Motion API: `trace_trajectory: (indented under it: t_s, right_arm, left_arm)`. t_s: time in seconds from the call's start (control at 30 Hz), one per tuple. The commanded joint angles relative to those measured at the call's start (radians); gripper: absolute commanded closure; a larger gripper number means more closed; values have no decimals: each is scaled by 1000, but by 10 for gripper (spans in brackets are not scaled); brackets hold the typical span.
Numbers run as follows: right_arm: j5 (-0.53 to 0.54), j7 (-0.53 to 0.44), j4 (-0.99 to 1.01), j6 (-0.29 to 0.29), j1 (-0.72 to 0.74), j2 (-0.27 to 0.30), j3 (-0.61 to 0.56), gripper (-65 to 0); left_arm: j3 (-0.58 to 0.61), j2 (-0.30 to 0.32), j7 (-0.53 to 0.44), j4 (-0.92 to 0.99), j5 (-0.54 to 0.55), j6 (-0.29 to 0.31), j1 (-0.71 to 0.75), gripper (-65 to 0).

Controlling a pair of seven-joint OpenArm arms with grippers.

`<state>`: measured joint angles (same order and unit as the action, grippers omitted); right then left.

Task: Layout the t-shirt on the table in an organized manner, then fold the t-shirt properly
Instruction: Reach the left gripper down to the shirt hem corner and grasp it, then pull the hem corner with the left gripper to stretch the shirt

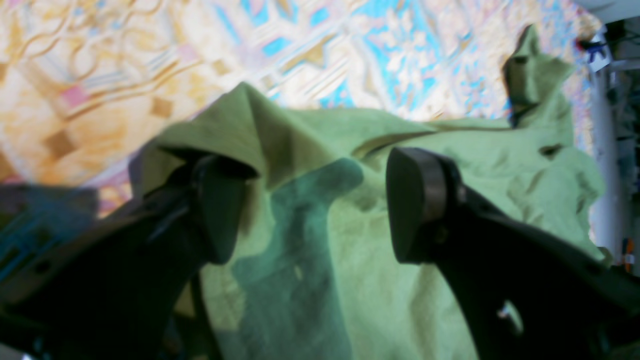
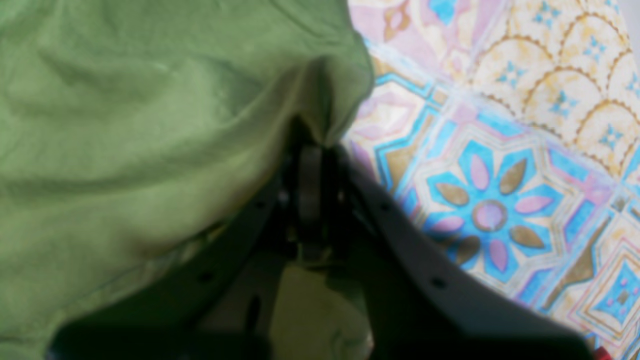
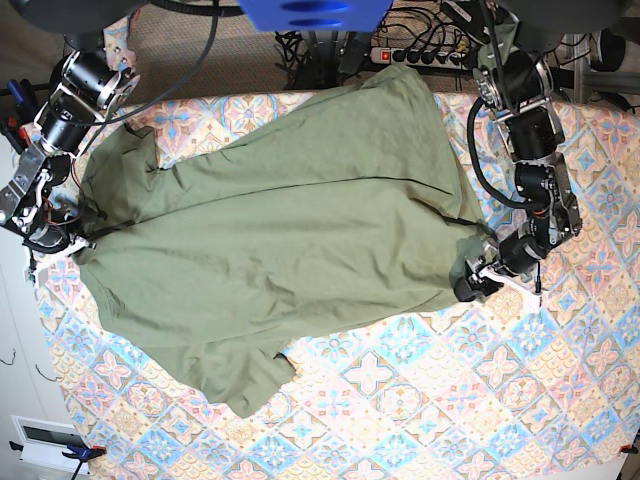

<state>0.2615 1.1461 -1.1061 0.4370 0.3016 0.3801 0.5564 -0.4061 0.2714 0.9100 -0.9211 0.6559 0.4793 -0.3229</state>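
The olive-green t-shirt (image 3: 280, 230) lies spread and wrinkled across the patterned table (image 3: 400, 400), with one sleeve pointing toward the front edge. At the shirt's left edge my right gripper (image 3: 78, 240) is shut on a pinch of cloth. The right wrist view shows its jaws (image 2: 310, 165) closed on the t-shirt (image 2: 125, 125) hem, above the table (image 2: 500, 200). My left gripper (image 3: 468, 288) sits at the shirt's right edge. In the left wrist view it (image 1: 317, 210) stands open just above the t-shirt (image 1: 360, 280), nothing gripped, with a raised fold beside one finger (image 1: 220, 210) and the table (image 1: 150, 50) beyond.
A power strip and cables (image 3: 420, 50) lie behind the table's far edge. A white cabinet (image 3: 20, 400) stands off the table's left side, close to the right arm. Small red clamps (image 3: 628, 450) hold the cloth at the front corners.
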Motion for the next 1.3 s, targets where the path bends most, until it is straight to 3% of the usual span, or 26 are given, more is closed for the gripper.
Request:
trace_trajectory:
  t_s: [0.0, 0.07, 0.13, 0.17, 0.27, 0.47, 0.57, 0.7, 0.8, 0.87, 0.97, 1.03, 1.17, 1.27]
  right_arm:
    - [8, -11, -21, 1, 23, 23, 1, -22]
    - [9, -11, -21, 1, 23, 23, 1, -22]
    - [9, -11, -21, 1, 23, 23, 1, -22]
    - [9, -11, -22, 1, 23, 23, 1, -22]
    - [9, -13, -24, 1, 23, 23, 3, -22]
    - [11, -16, -27, 1, 24, 26, 9, -22]
    - [14, -16, -29, 3, 24, 29, 11, -21]
    - [94, -11, -29, 4, 24, 29, 11, -21]
    - [134, -11, -27, 4, 21, 29, 3, -22]
    - [126, -13, -24, 4, 21, 29, 3, -22]
    - [108, -15, -19, 4, 24, 29, 3, -22]
    - [100, -15, -19, 4, 24, 29, 3, -22]
    - [100, -11, -19, 4, 24, 29, 1, -22]
    - [100, -11, -19, 4, 21, 29, 1, -22]
  left_arm:
    - [11, 15, -10, 9, 15, 8, -31, -375]
    - [13, 16, -15, 30, 15, 8, -54, -220]
    - [11, 18, -62, 37, 14, 6, -80, -10]
    - [11, 24, -85, 41, 12, 0, -98, 0]
    - [11, 67, -125, 78, 14, -44, -186, -17]
    - [22, 157, -145, 179, 11, -49, -394, 0]
    - [74, 202, -168, 268, 11, -49, -493, 0]
    - [178, 228, -272, 342, 12, -50, -549, 0]
    - [267, 228, -334, 391, 12, -54, -554, -82]
    - [310, 225, -360, 396, 12, -58, -548, -196]
    - [342, 220, -371, 396, 14, -110, -522, -385]
    - [359, 205, -389, 396, 14, -112, -516, -473]
    - [365, 197, -377, 392, 20, -112, -490, -433]
    - [362, 197, -226, 277, 26, -110, -396, -347]
